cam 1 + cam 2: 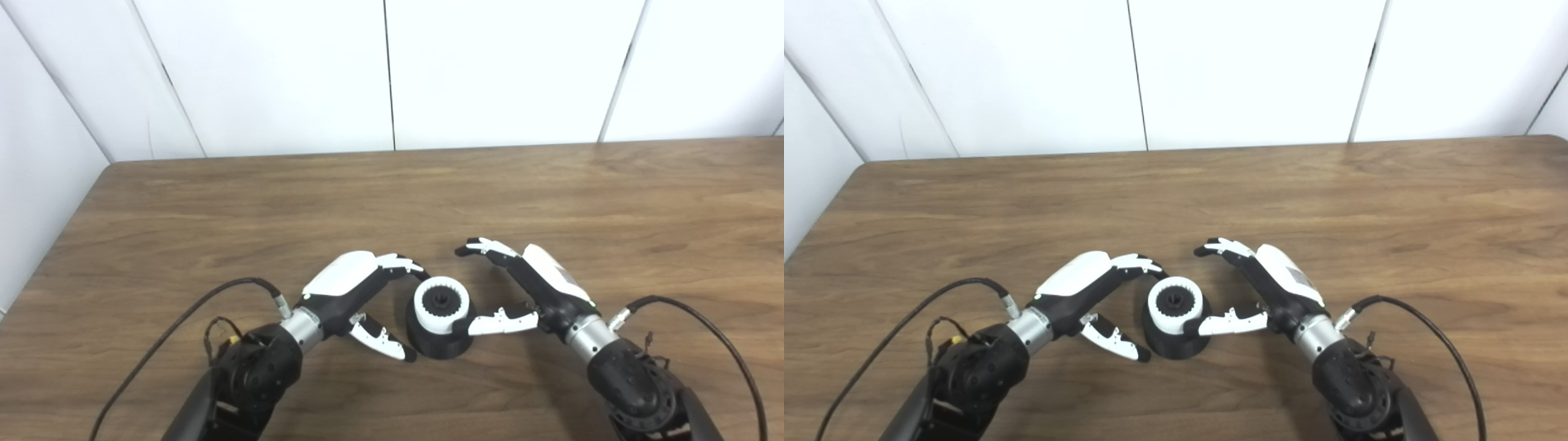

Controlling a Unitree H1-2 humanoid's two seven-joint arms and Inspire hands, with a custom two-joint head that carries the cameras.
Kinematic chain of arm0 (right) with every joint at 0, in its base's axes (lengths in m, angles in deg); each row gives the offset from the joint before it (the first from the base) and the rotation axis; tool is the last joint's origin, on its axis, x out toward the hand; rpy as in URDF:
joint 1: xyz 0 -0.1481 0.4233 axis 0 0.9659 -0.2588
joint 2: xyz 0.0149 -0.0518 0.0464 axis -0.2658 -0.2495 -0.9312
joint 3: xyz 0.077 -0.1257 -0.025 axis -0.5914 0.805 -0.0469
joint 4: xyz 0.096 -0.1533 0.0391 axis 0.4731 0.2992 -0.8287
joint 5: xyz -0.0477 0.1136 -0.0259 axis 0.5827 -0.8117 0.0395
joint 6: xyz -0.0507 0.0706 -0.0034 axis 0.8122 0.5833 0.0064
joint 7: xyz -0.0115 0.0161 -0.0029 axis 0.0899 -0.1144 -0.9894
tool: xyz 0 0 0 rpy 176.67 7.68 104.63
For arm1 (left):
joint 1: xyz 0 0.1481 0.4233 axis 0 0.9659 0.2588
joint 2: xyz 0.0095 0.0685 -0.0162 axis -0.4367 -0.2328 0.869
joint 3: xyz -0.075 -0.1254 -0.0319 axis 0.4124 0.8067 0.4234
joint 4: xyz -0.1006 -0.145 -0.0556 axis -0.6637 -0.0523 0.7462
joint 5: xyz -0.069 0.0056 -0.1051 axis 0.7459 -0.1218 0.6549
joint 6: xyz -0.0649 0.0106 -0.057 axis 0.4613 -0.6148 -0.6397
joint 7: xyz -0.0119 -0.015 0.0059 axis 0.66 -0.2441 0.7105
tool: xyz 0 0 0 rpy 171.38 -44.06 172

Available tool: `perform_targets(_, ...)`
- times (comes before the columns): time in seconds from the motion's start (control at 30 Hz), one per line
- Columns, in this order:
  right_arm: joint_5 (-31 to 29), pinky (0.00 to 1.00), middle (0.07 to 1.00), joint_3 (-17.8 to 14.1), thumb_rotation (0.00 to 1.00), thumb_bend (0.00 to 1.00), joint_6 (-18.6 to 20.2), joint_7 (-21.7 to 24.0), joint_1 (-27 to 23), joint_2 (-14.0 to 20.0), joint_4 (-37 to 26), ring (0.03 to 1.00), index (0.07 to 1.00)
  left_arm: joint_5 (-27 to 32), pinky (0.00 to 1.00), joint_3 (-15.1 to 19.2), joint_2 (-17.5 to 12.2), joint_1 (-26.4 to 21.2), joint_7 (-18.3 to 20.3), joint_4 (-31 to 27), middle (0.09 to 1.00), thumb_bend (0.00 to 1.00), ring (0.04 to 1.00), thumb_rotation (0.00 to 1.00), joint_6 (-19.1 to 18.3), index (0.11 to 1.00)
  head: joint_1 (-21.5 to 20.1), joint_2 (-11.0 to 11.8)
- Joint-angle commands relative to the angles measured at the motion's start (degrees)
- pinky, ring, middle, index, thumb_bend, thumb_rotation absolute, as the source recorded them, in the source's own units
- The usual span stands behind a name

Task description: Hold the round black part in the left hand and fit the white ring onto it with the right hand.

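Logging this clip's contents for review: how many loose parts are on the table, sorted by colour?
Black: 1, the round black part, standing on the table
White: 1, the white ring, sitting on top of the black part
Total: 2

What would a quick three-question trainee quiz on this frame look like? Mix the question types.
1. True or false: the white ring already sits on top of the round black part.
2. Multiple choice: the left hand is A) shut on the black part, B) open beside it, C) out of view.
3. Short answer: what surface does the black part rest on?

Key:
1. True; the ring, toothed on its inner edge, caps the part.
2. B; its fingers are spread, holding nothing. The right hand is open too, its thumb reaching toward the ring.
3. The wooden table.
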State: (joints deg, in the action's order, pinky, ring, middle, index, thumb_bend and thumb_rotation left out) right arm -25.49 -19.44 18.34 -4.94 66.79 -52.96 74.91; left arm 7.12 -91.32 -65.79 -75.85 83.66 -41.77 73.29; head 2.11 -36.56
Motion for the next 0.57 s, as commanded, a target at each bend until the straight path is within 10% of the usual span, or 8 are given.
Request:
perform_targets(0.0,-0.41,0.88,0.921,-1.01,0.52,1.00,-1.37,-0.92,-2.04,0.34,-2.14,0.952,0.824,1.19,0.83,1.22,-2.04,-1.39,1.00,-1.60,0.895,1.00,0.939,0.22,-0.73,0.818,0.06,0.08)
perform_targets(0.53,-2.10,0.87,0.923,-4.47,0.53,1.00,-0.57,-0.65,-2.49,1.59,-3.71,0.950,0.832,4.64,0.83,5.88,-3.61,-1.07,1.68,-5.01,0.895,1.00,0.935,0.24,-3.79,0.824,-0.13,0.49)
